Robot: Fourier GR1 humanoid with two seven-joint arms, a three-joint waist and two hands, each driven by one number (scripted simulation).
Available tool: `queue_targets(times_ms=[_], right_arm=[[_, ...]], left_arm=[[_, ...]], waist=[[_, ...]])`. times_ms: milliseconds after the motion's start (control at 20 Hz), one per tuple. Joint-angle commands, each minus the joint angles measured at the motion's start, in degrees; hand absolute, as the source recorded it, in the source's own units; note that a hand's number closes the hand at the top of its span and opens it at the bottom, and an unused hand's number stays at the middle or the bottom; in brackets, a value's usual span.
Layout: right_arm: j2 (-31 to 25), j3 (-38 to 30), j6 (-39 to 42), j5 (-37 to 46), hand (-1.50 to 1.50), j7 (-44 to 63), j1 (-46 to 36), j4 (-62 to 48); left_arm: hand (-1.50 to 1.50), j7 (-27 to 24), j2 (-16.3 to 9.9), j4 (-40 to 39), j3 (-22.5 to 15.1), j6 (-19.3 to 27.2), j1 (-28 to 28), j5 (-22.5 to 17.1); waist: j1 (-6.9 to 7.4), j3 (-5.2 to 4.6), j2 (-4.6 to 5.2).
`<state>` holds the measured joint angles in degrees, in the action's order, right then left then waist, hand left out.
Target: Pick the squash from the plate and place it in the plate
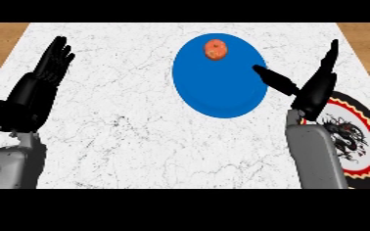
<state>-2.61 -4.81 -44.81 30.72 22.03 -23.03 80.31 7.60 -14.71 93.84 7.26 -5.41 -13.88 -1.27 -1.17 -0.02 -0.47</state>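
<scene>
A small orange squash (215,49) lies near the far rim of a large blue plate (217,90) on the white marble counter. My right hand (312,90) stands open just right of the blue plate, fingers straight up and thumb reaching over the plate's right rim; it holds nothing. Behind my right forearm lies a second plate (348,127), patterned in black, red and white, partly hidden by the arm. Far off at the left edge, my left hand (39,85) rests open with fingers up.
The white marble counter (123,127) spreads between the two hands. Wooden floor (11,34) shows past the counter's far left and far right corners.
</scene>
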Motion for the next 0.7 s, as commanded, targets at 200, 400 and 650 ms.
queue_targets(times_ms=[200, 400, 650], right_arm=[[-6.37, -0.07, 9.39, -4.18, -1.50, 2.00, 20.51, 23.74], [-5.56, -0.23, 10.96, -6.63, -1.50, 0.03, 28.29, 31.17], [-7.94, -3.52, 13.94, -8.99, -1.50, -4.24, 35.45, 34.90]], left_arm=[[0.00, 1.10, 0.32, 0.78, -0.05, -0.76, -0.93, -0.38], [0.00, 1.46, 1.28, 1.68, -1.11, -0.72, -0.16, 0.63], [0.00, -0.98, 0.36, -0.91, 1.44, -2.38, 0.63, -0.92]], waist=[[0.45, 0.01, 0.29], [0.74, 0.02, 0.35], [0.72, 0.01, 0.38]])
